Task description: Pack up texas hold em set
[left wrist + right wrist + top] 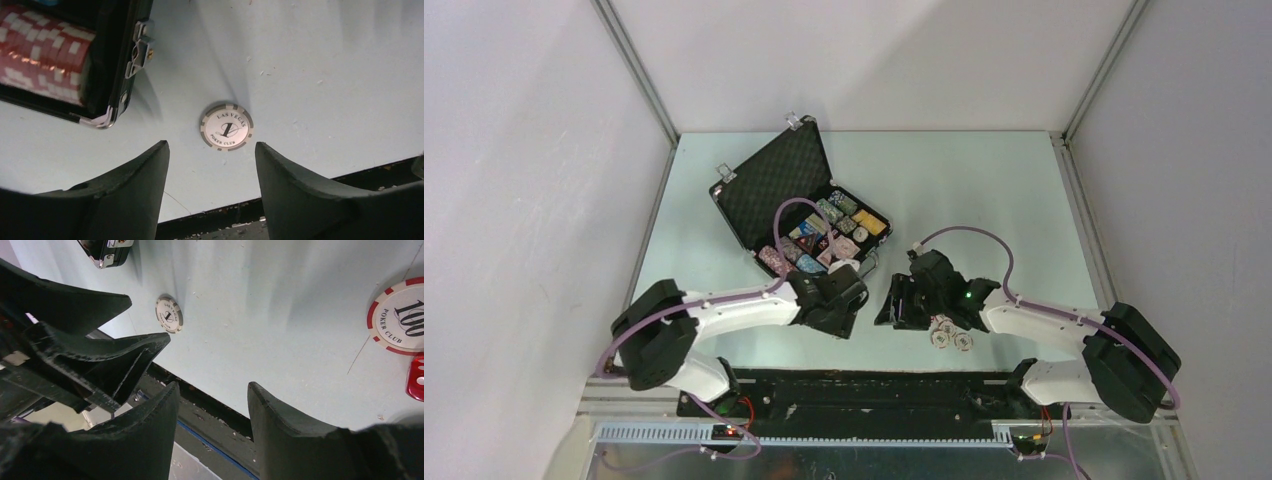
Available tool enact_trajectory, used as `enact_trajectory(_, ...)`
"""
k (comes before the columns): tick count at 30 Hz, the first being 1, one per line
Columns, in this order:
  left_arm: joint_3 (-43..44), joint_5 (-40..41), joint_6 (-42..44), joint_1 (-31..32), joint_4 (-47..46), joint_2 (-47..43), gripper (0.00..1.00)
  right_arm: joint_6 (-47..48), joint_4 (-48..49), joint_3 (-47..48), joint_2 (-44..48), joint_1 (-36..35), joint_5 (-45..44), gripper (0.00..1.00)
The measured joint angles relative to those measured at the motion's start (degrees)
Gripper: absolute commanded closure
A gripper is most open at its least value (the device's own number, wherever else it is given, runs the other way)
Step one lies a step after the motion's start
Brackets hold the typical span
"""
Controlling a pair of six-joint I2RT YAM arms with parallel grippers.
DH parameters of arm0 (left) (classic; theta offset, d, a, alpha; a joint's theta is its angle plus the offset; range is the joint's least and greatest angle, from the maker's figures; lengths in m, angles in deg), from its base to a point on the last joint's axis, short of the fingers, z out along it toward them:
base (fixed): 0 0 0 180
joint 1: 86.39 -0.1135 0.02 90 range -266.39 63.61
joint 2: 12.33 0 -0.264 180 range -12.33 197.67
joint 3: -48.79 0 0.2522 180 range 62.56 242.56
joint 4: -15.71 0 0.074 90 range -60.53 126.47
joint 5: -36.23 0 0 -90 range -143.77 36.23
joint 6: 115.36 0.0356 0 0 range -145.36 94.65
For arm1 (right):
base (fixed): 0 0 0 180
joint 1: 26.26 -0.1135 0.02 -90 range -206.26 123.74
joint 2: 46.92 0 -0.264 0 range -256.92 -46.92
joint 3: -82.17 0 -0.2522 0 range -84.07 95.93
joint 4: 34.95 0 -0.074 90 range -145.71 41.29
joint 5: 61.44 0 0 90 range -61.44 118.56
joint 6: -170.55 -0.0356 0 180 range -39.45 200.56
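Note:
The black case (769, 190) lies open, lid up, with multicoloured chips and cards in its tray. In the left wrist view a row of red-and-white chips (42, 55) fills the case corner (112, 75). A grey "1" chip (226, 127) lies flat on the table just beyond my left gripper (212, 146), which is open and empty. My right gripper (212, 386) is open and empty too, over the table's near edge; the grey chip (169, 314) lies beyond it. A red-and-white "100" chip (402, 315) and a red die (416, 377) lie to its right.
Both grippers (849, 312) (894, 305) hang close together in front of the case. The left gripper's fingers (100, 355) show at the left of the right wrist view. A few loose chips (952, 338) lie by the right arm. The black base rail (874, 385) runs along the near edge.

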Motion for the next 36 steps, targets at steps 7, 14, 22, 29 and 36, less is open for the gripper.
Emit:
enact_trajectory(7,2.93,-0.46,1.22,0.09,1.18,5.95,0.33,0.20,-2.49,-0.02,1.95,0.11,-2.01,0.45)
enact_trajectory(14,5.44,-1.92,2.84,0.09,2.75,8.87,0.38,0.96,-5.68,-0.04,6.62,1.01,-4.55,0.45)
enact_trajectory(22,8.28,-4.17,3.98,0.09,3.87,12.35,0.39,2.03,-8.37,-0.04,8.39,1.86,-5.40,0.45)
enact_trajectory(29,9.09,-5.33,4.37,-0.50,4.66,13.29,0.41,2.91,-9.09,-0.04,9.31,2.40,-5.64,0.46)
enact_trajectory(36,10.34,-6.43,5.27,-0.83,5.75,14.53,0.38,3.28,-9.88,-0.04,9.57,2.69,-5.66,0.47)
